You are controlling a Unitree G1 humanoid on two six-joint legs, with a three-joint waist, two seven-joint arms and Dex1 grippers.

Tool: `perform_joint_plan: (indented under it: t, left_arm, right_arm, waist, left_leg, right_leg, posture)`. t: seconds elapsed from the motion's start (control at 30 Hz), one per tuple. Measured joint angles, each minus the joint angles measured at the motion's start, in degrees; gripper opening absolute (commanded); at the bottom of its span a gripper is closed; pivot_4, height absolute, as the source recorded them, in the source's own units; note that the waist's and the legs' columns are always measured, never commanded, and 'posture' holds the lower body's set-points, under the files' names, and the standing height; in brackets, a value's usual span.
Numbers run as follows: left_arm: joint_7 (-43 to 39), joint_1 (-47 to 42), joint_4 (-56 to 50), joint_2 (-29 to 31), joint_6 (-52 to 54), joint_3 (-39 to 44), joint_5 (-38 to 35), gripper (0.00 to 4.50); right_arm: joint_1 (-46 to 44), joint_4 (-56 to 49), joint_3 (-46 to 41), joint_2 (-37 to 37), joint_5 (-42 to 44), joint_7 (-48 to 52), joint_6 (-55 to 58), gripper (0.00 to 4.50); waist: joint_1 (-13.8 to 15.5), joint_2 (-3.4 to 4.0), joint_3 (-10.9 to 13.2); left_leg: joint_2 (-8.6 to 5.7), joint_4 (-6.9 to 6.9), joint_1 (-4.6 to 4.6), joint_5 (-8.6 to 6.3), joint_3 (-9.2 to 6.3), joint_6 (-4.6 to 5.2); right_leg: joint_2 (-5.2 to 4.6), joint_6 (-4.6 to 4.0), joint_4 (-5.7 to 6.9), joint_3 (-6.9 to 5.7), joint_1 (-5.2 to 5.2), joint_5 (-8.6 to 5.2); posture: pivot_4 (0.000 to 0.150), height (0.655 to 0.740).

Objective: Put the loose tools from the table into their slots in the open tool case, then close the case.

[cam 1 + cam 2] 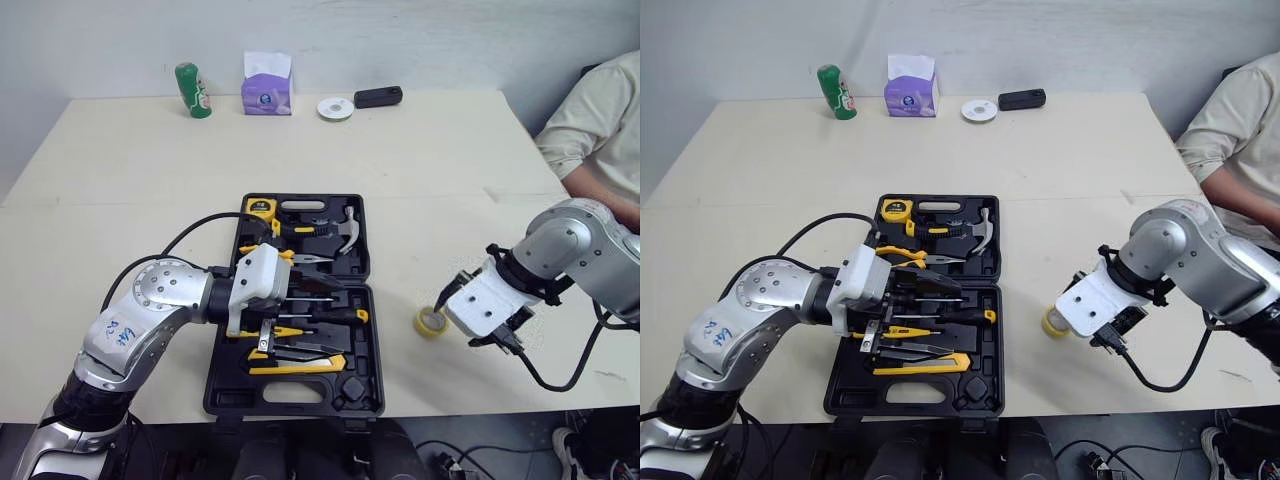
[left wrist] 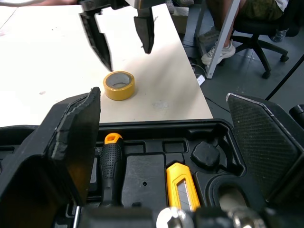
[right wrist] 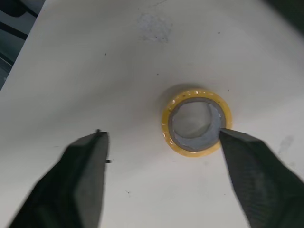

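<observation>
A yellow tape roll [image 1: 431, 321] lies flat on the table, to the right of the open black tool case [image 1: 372, 350]. My right gripper [image 3: 161, 137] hangs open just above the roll, which lies close to one finger [image 3: 247, 166], untouched. My left gripper [image 2: 164, 97] hovers open over the case's lower half with nothing between its fingers. The case holds a hammer [image 1: 345, 232], a yellow tape measure [image 1: 260, 207], pliers, a black-handled screwdriver [image 2: 111, 161] and a yellow utility knife [image 2: 183, 183].
At the table's far edge stand a green can [image 1: 193, 90], a purple tissue box [image 1: 267, 92], a white disc [image 1: 336, 108] and a black device [image 1: 378, 96]. A person [image 1: 600, 130] sits at the right side. The case reaches almost to the table's front edge.
</observation>
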Motion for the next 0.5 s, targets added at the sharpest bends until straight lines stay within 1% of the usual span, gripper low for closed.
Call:
perform_joint_plan:
  t: [0.17, 0.4, 0.5]
  left_arm:
    - [0.0, -0.3, 0.0, 0.1, 0.0, 0.1, 0.0, 4.5]
    - [0.0, -0.6, 0.0, 0.1, 0.3, 0.2, 0.0, 4.5]
    - [0.3, -0.7, 0.0, 0.1, 0.7, 0.2, -0.1, 4.5]
  right_arm:
    - [1.5, 0.0, -0.3, 0.3, -1.0, 0.0, 0.0, 2.77]
    - [3.1, 2.2, -1.0, 4.5, -4.9, 0.0, -1.5, 2.77]
    - [4.2, 3.2, -1.1, 5.1, -6.2, 0.0, -2.5, 2.77]
  waist:
    - [0.0, 0.0, 0.0]
    - [0.0, 0.0, 0.0]
    - [0.0, 0.0, 0.0]
  left_leg:
    - [0.0, 0.0, 0.0, 0.0, 0.0, 0.0]
    - [0.0, 0.03, 0.0, 0.0, 0.0, 0.0]
    - [0.0, 0.03, -0.02, 0.0, -0.01, 0.0]
  right_leg:
    - [0.0, 0.0, 0.0, -0.01, 0.0, 0.0]
    - [0.0, 0.0, 0.02, -0.02, 0.01, 0.0]
    - [0.0, 0.0, 0.02, -0.03, 0.01, 0.0]
  posture:
    - [0.15, 0.7316]
    - [0.15, 0.7316]
    - [0.15, 0.7316]
